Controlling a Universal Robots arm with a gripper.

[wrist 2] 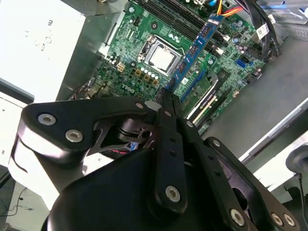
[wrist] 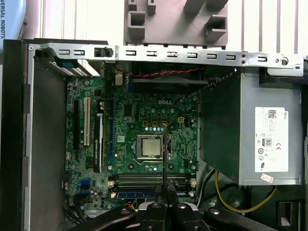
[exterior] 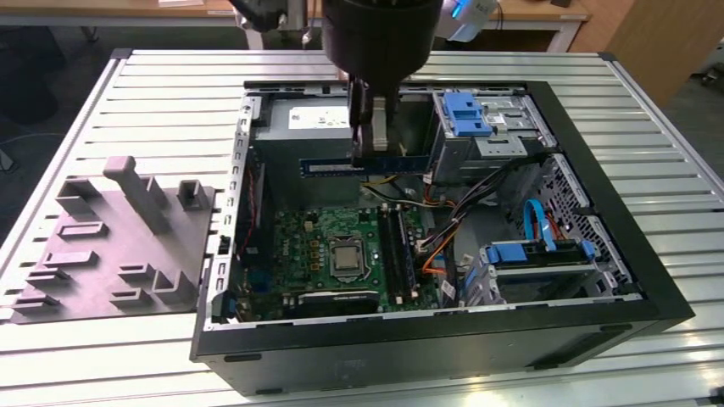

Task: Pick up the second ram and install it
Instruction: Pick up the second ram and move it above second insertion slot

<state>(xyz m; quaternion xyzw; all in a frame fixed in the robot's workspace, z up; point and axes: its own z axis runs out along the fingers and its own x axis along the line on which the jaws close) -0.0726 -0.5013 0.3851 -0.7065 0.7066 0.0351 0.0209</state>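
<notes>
Over on the exterior view's left, the gray fixture [exterior: 114,246] sits on the desk [exterior: 633,93]. Across to the open case [exterior: 616,254]: the hand [exterior: 359,154] is pinched tight on the blue ram [exterior: 391,164], held edgewise in the air above the motherboard [exterior: 328,246], clear of the memory slots [exterior: 396,242]. The danger: any tilt in that narrow pinch and the stick could meet its slot crooked and jam. Further right, orange cables [exterior: 436,250] crowd the slots and could snag.

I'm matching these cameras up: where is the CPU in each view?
Exterior view: CPU, mid-motherboard; the gripper holds the ram.
Second wrist view: CPU, seen next to the ram.
First wrist view: CPU, motherboard centre.
Shared landmark: power supply.
</notes>
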